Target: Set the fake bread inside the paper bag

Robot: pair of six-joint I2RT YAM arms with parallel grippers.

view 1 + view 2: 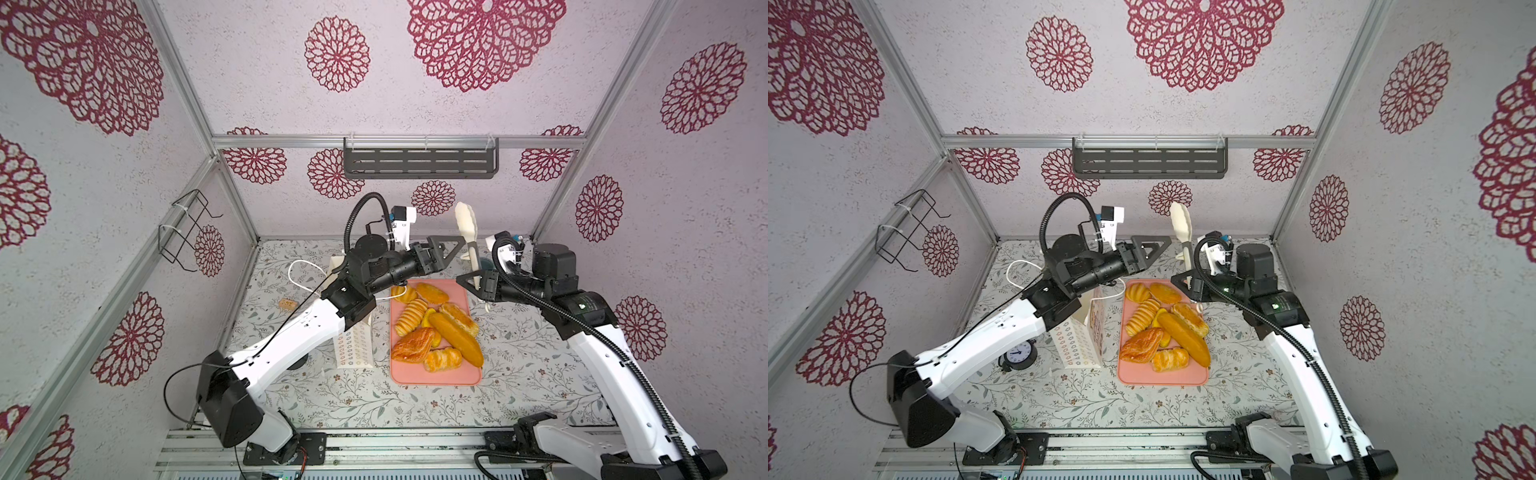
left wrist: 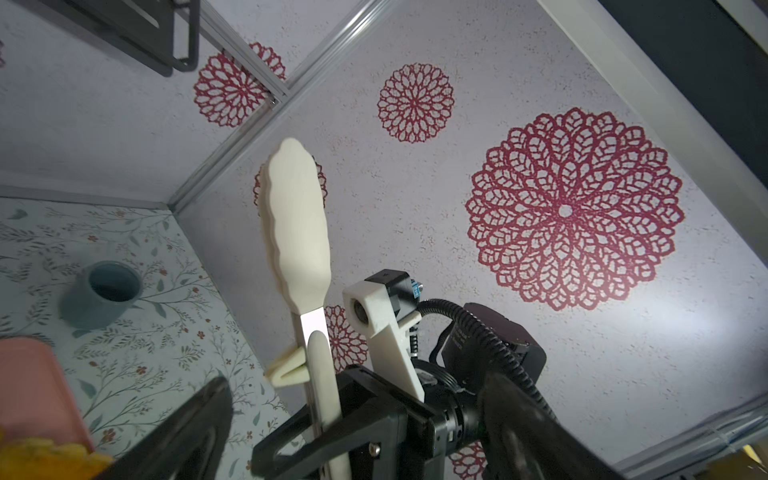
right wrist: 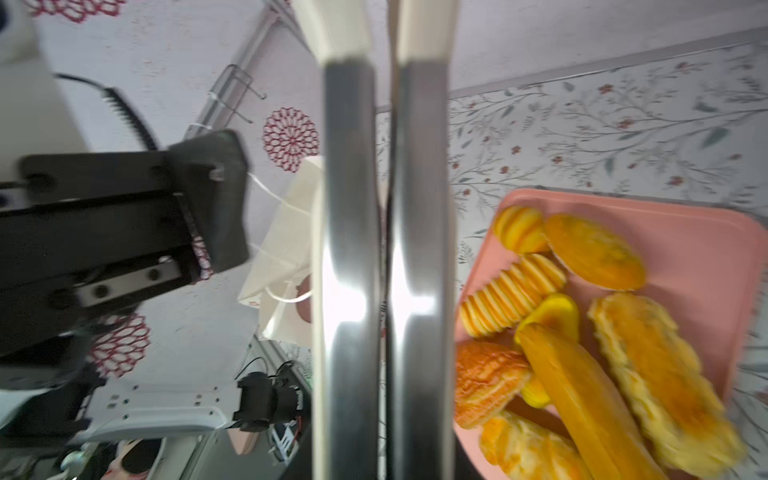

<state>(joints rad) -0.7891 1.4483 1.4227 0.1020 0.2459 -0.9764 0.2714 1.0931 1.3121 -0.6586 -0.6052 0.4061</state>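
Cream tongs (image 1: 466,226) stand upright, their handle clamped in the right gripper (image 1: 477,284). The left gripper (image 1: 451,251), jaws spread wide and empty, is near the tongs. The fake bread (image 1: 436,328) lies piled on a pink tray (image 1: 436,374) below both grippers. The paper bag (image 1: 353,345) stands under the left arm, beside the tray.

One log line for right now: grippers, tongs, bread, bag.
left gripper: open, empty | right gripper: shut on tongs, tips up | bread: on tray | bag: upright beside tray
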